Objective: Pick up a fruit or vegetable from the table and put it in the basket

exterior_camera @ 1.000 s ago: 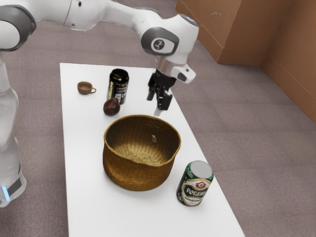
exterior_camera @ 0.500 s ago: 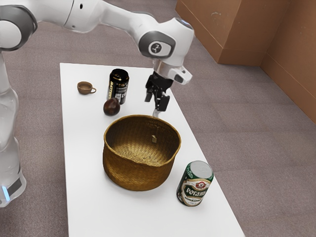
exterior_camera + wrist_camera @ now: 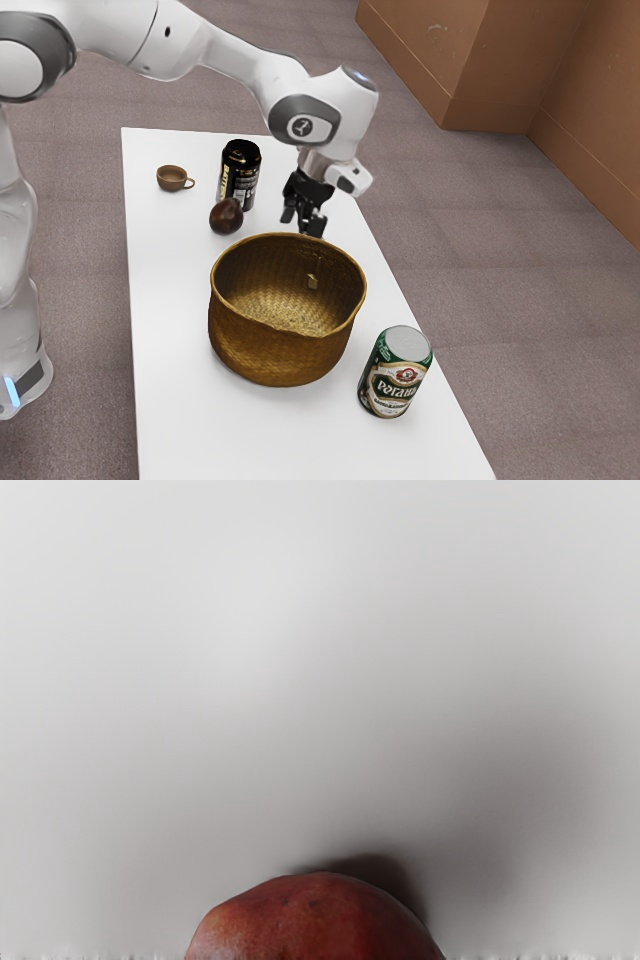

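The exterior view shows a dark brown fruit (image 3: 226, 217) beside the black can (image 3: 240, 172), near the basket (image 3: 280, 350); the claw (image 3: 300, 224), fingers spread, holds nothing. The wrist view shows a ruddy, dark-specked fruit (image 3: 315, 922), its top rounded; whether they're one, I can't tell.

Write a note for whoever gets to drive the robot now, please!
Gripper: open, fingers apart, by the far side of the basket.
Fruit: a dark round one sits by the black can. The wrist view shows a reddish fruit near the hand; I can't tell if it's the same one.
Done: no fruit is gripped yet.
Left: grip one, lift it, put it in the basket.
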`<state>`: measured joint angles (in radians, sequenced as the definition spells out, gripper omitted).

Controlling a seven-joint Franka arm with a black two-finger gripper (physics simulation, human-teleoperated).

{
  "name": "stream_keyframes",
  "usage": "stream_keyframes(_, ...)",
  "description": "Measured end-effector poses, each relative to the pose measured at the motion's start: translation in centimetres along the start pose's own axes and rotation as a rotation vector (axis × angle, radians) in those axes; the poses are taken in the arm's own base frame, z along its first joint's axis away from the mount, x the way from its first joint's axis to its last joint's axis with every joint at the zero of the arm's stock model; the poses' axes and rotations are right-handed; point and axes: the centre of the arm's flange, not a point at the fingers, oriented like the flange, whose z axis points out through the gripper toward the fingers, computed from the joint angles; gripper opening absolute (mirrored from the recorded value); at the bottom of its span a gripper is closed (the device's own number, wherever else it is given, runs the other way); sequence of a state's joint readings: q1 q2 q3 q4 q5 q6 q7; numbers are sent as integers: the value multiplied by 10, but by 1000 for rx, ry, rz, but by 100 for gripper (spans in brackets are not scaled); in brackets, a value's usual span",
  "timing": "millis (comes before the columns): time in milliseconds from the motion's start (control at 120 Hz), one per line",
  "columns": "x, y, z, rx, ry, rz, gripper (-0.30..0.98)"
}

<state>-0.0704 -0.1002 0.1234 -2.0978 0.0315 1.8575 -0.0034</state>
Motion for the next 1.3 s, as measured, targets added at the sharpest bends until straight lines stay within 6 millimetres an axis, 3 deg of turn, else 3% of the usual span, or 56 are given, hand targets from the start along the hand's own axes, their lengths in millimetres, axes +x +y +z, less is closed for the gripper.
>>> stream_keyframes(133, -8, -2, 0, 1, 23, 2, 69)
stream_keyframes(717, -11, -1, 37, 2, 38, 7, 69)
stream_keyframes(1300, -23, -1, 34, -3, 58, 10, 69)
